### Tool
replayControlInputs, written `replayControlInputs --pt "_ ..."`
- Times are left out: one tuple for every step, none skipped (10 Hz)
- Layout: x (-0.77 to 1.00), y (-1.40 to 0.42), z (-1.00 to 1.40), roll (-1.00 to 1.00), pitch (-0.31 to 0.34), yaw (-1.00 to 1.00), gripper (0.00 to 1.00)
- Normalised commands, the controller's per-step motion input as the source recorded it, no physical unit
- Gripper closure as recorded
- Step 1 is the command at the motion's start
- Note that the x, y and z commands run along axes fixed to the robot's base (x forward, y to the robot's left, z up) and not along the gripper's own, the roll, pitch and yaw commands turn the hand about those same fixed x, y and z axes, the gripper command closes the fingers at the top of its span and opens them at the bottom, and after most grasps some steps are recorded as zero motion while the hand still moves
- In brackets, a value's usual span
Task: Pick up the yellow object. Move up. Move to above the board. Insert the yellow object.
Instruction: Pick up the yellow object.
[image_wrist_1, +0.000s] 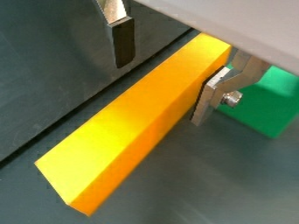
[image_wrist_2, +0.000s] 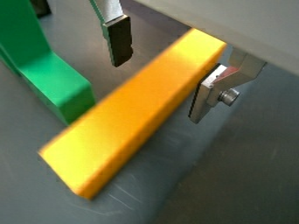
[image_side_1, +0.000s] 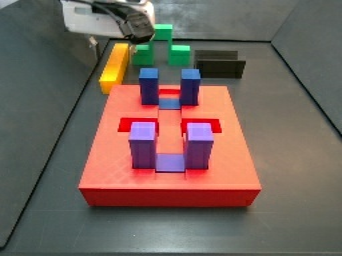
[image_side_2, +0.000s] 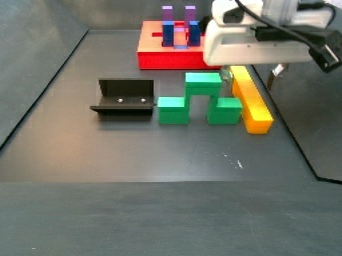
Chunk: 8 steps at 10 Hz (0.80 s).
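The yellow object (image_wrist_1: 128, 131) is a long bar lying flat on the dark floor, also seen in a wrist view (image_wrist_2: 135, 122) and in both side views (image_side_1: 115, 65) (image_side_2: 251, 105). My gripper (image_wrist_1: 163, 74) is open and straddles the bar's far end. One finger (image_wrist_1: 208, 98) is at the bar's side and the other finger (image_wrist_1: 121, 42) stands apart with a gap. The gripper (image_side_1: 130, 40) sits low over the bar beside the board. The red board (image_side_1: 120, 165) carries blue and purple posts and is also in a side view (image_side_2: 158, 58).
A green stepped block (image_side_2: 201, 100) lies right beside the bar, also in both wrist views (image_wrist_1: 271, 103) (image_wrist_2: 41, 66). The black fixture (image_side_2: 123, 98) stands further off on the floor. Dark walls surround the floor.
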Motion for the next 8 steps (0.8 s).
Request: replayControlInputs --pt "-0.19 0.0 -0.36 -0.05 0.0 -0.1 0.0" --pt "-0.01 0.19 -0.19 -0.15 0.024 -0.07 0.0" --pt "0.09 0.34 0.0 -0.33 0.066 -0.06 0.0" --pt "0.1 0.25 0.0 -0.34 0.043 -0.06 0.0" --pt "-0.06 0.0 -0.31 -0.08 0.0 -0.06 0.0" --pt "-0.15 -0.01 -0.38 -0.05 0.0 -0.05 0.0" --pt "-0.15 -0.03 -0.3 -0.04 0.0 -0.05 0.0" --pt "-0.1 0.0 -0.13 -0.02 0.0 -0.06 0.0"
